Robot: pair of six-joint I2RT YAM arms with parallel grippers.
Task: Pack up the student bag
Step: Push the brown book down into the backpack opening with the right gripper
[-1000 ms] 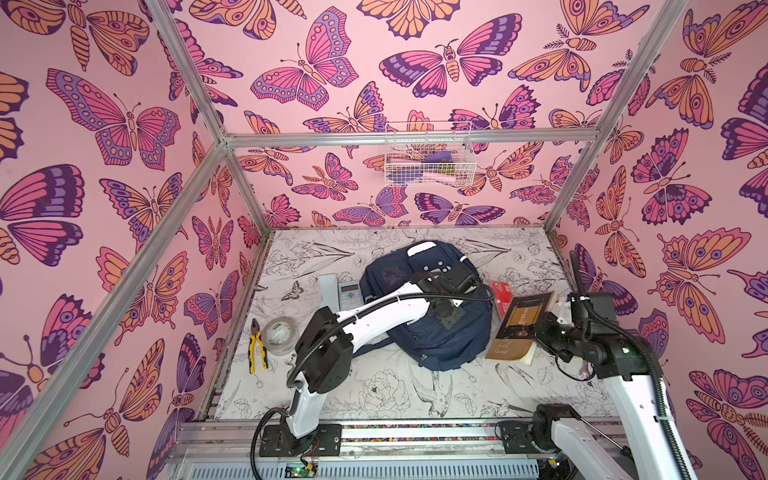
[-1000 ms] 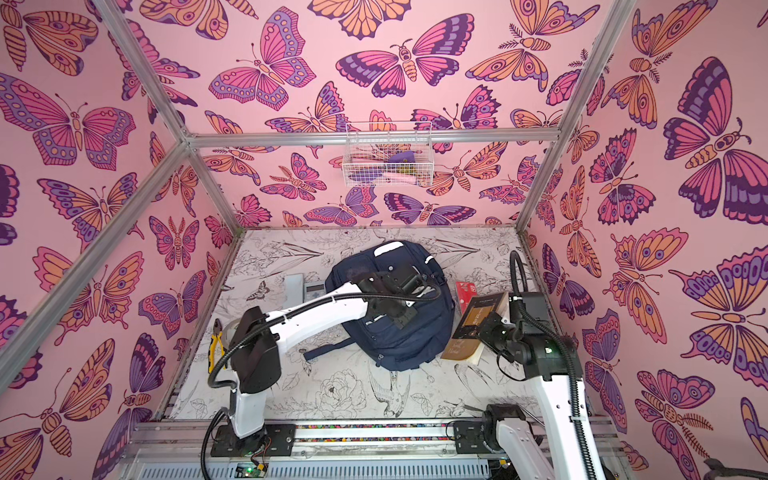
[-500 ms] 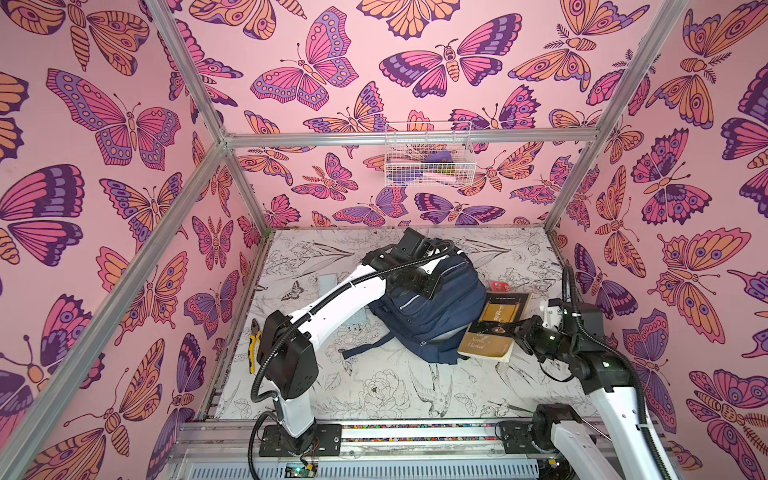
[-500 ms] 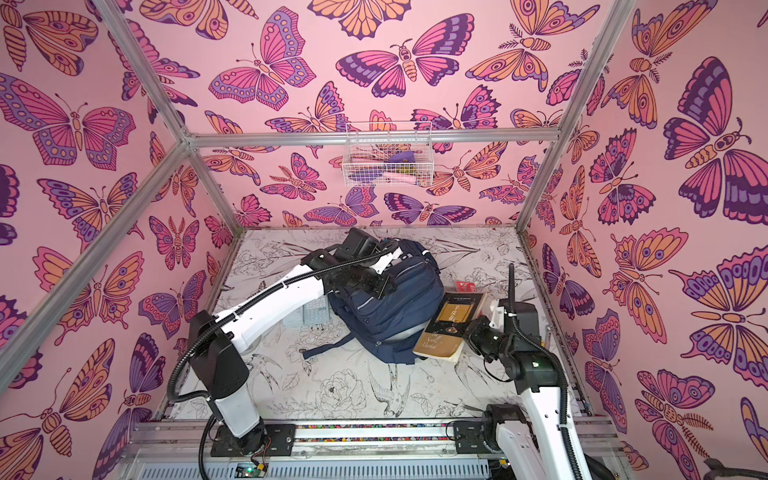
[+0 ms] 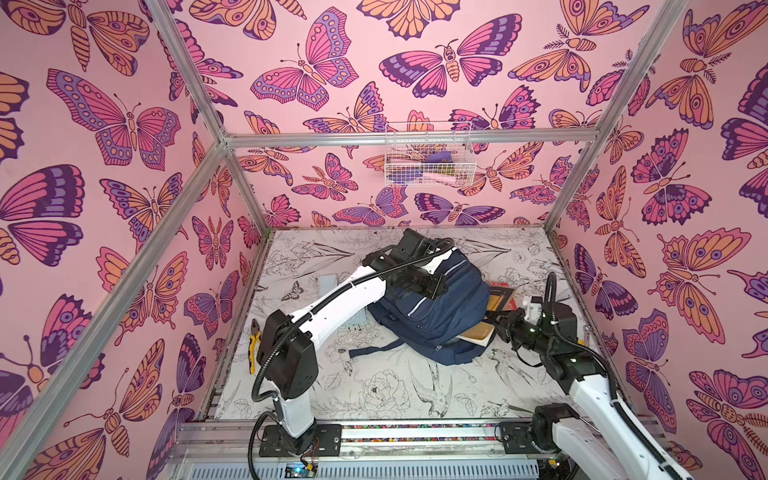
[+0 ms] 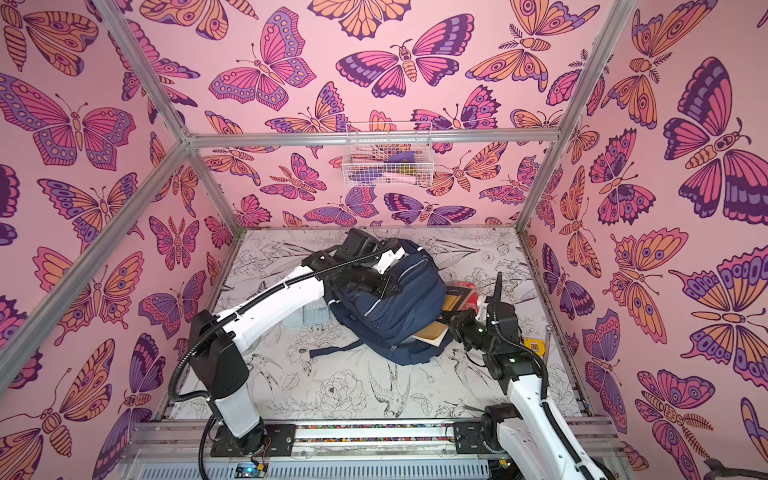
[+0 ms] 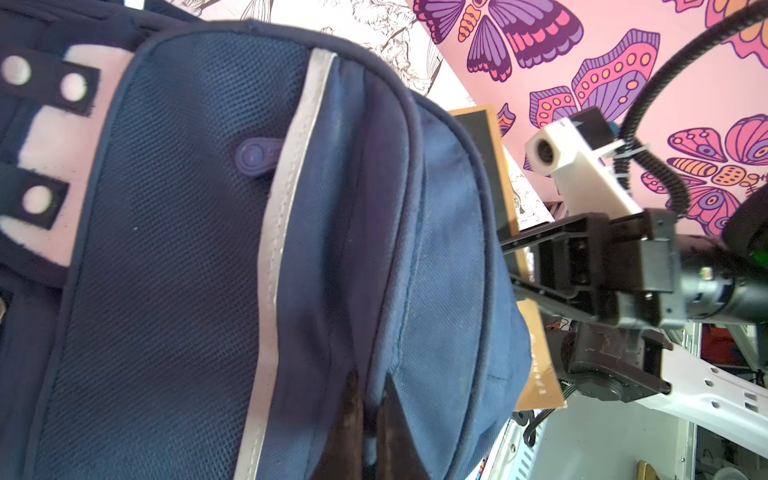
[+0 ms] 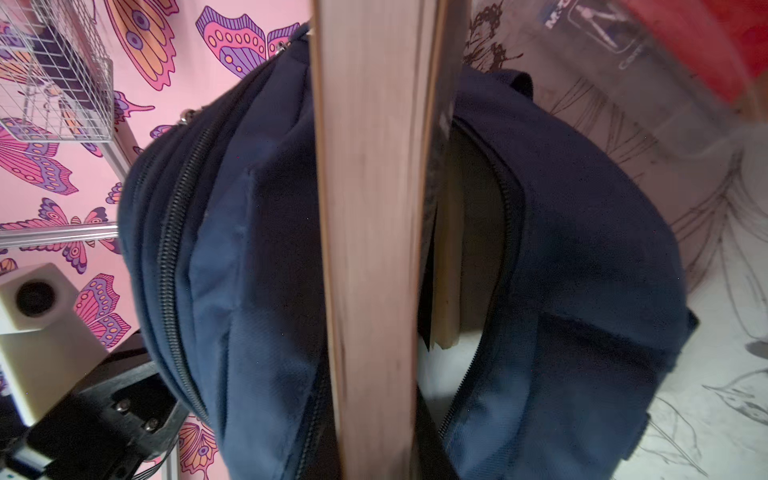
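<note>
The navy student bag (image 5: 432, 320) (image 6: 395, 311) lies in the middle of the table in both top views. My left gripper (image 5: 438, 290) (image 6: 390, 286) (image 7: 370, 415) is shut on a fold of the bag's upper fabric beside a white stripe (image 7: 282, 216) and holds it raised. My right gripper (image 5: 494, 323) (image 6: 451, 323) (image 8: 374, 457) is shut on a tan-covered book (image 5: 480, 333) (image 6: 434, 334) (image 8: 370, 208). The book stands edge-on in the bag's unzipped opening (image 8: 478, 232), and much of it still sticks out. The right gripper's fingers (image 7: 536, 241) clamp the book's outer edge (image 7: 540, 365).
A red packet (image 5: 500, 285) (image 8: 706, 37) lies behind the book by the right wall. A grey calculator (image 6: 313, 311) sits left of the bag and yellow pliers (image 5: 254, 338) by the left wall. A small yellow thing (image 6: 534, 345) lies near the right arm. A wire basket (image 5: 428, 162) hangs on the back wall.
My left gripper has moved back and up with the bag's flap, opening the bag. My right gripper has carried the book leftward, from beside the bag into its opening.
</note>
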